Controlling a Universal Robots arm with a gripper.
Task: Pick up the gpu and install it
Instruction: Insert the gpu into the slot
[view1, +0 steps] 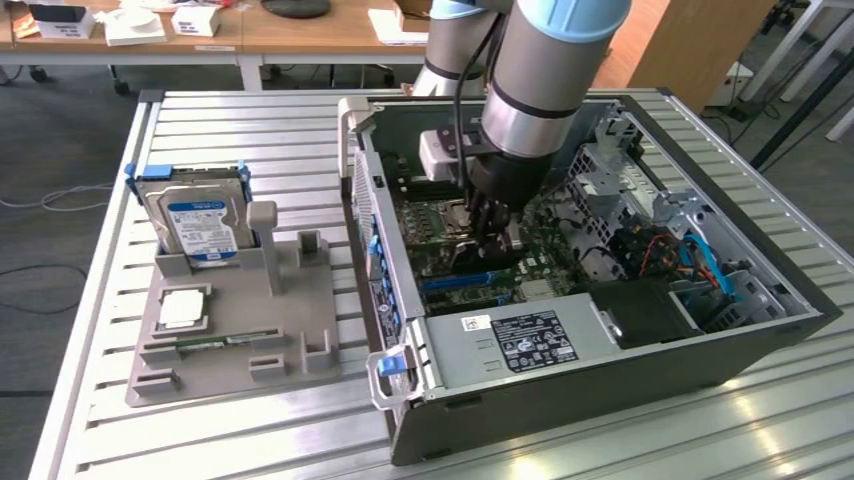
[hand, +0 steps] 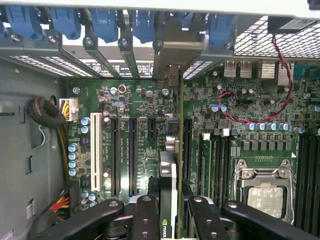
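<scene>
The gpu (hand: 169, 186) shows edge-on in the wrist view, a thin card with a black face standing upright over the motherboard (hand: 240, 105). Its silver end bracket (hand: 172, 52) reaches the rear slot openings of the case. My gripper (hand: 172, 222) is shut on the card, with one black finger (hand: 145, 220) on each side of it. In the exterior view my gripper (view1: 487, 240) reaches down inside the open computer case (view1: 747, 340), above the blue expansion slot (view1: 461, 285). Whether the card sits in a slot I cannot tell.
Black expansion slots (hand: 132, 150) and a white slot (hand: 95, 150) lie beside the card, with the CPU socket (hand: 265, 187) on its other side. A power supply (view1: 527, 340) fills the case's near end. On the exterior view's left, a grey fixture (view1: 227, 330) holds a hard drive (view1: 200, 222).
</scene>
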